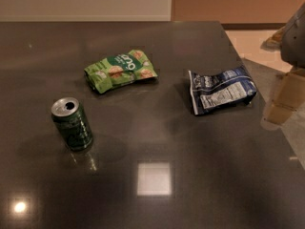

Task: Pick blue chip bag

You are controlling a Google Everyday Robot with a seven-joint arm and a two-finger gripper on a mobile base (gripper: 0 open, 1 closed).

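Observation:
The blue chip bag (221,90) lies flat on the dark table (157,142), right of centre. It is crinkled navy with a white nutrition-label panel facing up. My gripper (285,97) shows as pale blocky parts under a grey arm piece at the right edge of the view. It is to the right of the bag and apart from it, partly cut off by the frame. It holds nothing that I can see.
A green snack bag (120,70) with cracker pictures lies at centre left. An opened green soda can (72,124) stands upright at the left front. The table's right edge runs diagonally past the blue bag, with pale floor (252,39) beyond.

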